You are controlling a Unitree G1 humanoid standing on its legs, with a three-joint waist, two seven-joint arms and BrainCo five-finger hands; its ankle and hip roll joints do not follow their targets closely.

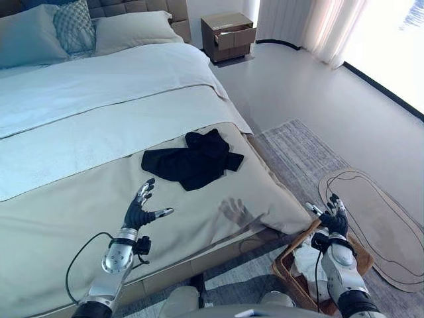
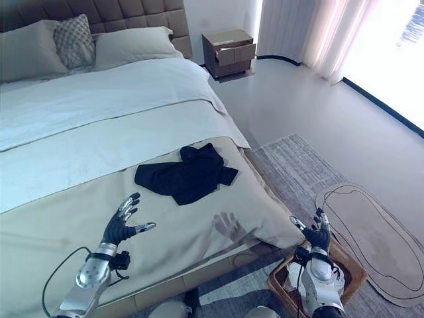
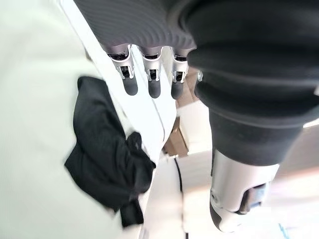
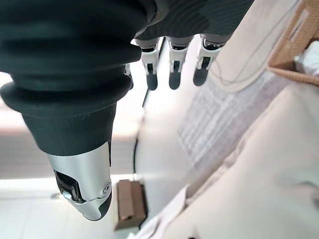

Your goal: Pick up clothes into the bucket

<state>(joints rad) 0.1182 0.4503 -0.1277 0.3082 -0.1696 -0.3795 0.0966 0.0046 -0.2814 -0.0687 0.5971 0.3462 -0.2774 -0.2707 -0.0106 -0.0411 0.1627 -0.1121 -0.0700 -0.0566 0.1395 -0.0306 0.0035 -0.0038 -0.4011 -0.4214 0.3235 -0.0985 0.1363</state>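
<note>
A crumpled black garment (image 1: 193, 159) lies on the beige bedspread near the bed's foot corner; it also shows past my left fingers as the black garment (image 3: 107, 159). My left hand (image 1: 139, 211) hovers open over the bedspread, a short way before the garment, fingers spread. A woven basket (image 1: 283, 266) stands on the rug by the bed's corner with white cloth (image 1: 306, 260) inside. My right hand (image 1: 333, 219) is held open above the basket, holding nothing. In the right wrist view the basket (image 4: 295, 47) shows at the edge.
The bed (image 1: 79, 119) takes up the left side, with pillows (image 1: 73, 26) at the headboard. A wooden nightstand (image 1: 228, 36) stands at the far wall. A grey rug (image 1: 298, 152) and a beige oval mat (image 1: 377, 218) lie on the floor to the right.
</note>
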